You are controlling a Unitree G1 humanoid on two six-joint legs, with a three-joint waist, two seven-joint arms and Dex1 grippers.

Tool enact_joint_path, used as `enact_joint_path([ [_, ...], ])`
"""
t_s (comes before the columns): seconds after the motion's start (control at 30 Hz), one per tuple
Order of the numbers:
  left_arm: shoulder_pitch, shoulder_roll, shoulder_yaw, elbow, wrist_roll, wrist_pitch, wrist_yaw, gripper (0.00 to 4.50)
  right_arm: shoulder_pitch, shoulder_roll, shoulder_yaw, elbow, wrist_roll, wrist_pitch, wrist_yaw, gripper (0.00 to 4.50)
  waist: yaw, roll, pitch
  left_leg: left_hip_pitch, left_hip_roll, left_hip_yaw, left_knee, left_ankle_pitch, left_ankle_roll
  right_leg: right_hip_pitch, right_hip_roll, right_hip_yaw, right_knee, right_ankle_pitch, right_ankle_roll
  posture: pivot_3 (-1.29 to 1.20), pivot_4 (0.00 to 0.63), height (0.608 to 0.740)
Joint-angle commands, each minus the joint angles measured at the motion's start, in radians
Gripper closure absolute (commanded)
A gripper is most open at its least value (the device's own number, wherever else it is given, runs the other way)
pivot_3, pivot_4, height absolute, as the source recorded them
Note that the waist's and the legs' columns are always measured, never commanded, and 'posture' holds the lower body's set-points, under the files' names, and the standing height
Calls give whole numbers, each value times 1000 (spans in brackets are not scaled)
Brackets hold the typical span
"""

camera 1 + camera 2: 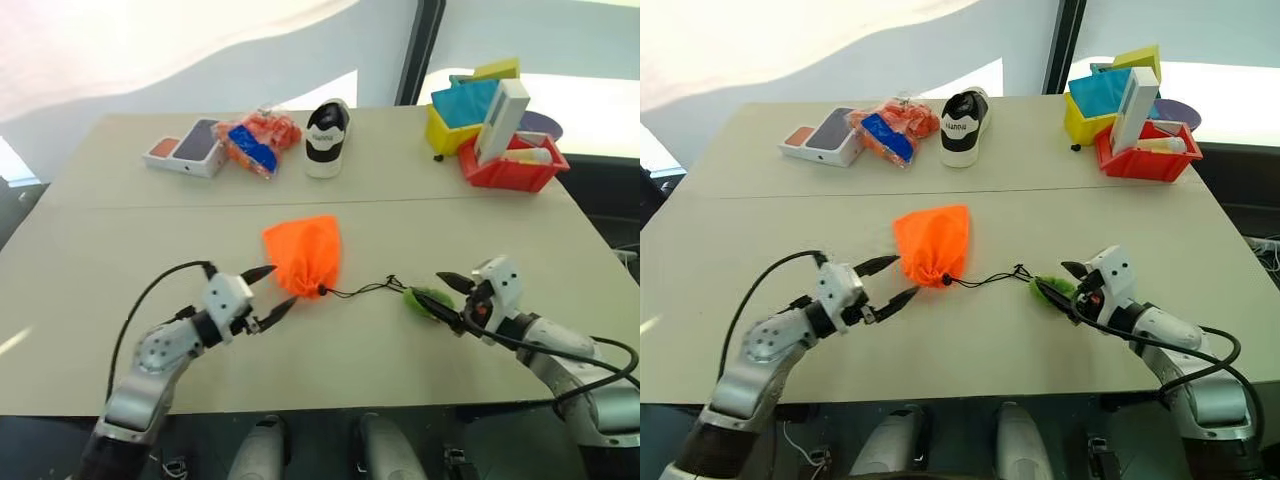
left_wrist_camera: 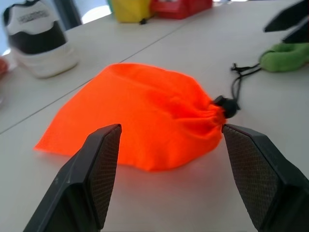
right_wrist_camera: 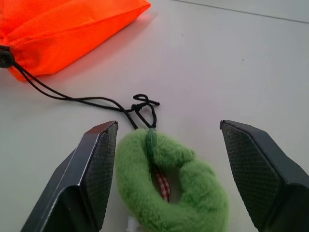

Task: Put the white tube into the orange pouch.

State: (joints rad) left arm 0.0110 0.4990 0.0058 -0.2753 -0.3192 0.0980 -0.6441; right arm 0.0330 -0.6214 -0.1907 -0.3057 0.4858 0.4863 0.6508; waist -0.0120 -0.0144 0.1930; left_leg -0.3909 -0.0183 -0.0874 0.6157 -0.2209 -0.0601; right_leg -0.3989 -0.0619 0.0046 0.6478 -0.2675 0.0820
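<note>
Pouch cinched: orange pouch lies mid-frame between released left gripper and right gripper; tube seemingly inside.

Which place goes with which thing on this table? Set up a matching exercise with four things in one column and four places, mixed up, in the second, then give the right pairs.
Things:
1. orange pouch
2. green loop
3. shoe
4. tall white box

Places:
A. standing in the red bin at the far right corner
B. between the open fingers of the right gripper
C. far side of the table, beside the snack packet
D. middle of the table, just ahead of the open left gripper

Pairs: 1-D, 2-B, 3-C, 4-A
</note>
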Motion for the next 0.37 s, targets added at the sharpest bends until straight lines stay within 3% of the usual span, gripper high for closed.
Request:
enact_joint_path([
  [0.03, 29, 13, 140, -18, -64, 75, 60, 931, -8, 0, -61, 28, 14, -53, 25, 867, 0, 0, 0, 0, 0, 0, 0, 0, 0, 0, 0, 0, 0, 0, 0, 0, 150, 740],
  [0.17, 59, 15, 264, 89, -70, 103, 113, 931, -29, -2, -73, 131, -18, -129, 59, 867, -1, 0, 0, 1, 0, 1, 1, 0, 0, 1, 0, 0, 0, -1, 0, 0, 150, 740],
  [0.37, 76, -4, 288, 119, -66, 111, 132, 931, -58, 3, -76, 206, -40, -188, 71, 867, 2, 0, 0, 0, 0, 1, 1, 0, 0, 1, -1, 0, -1, 0, -2, 0, 150, 740],
])
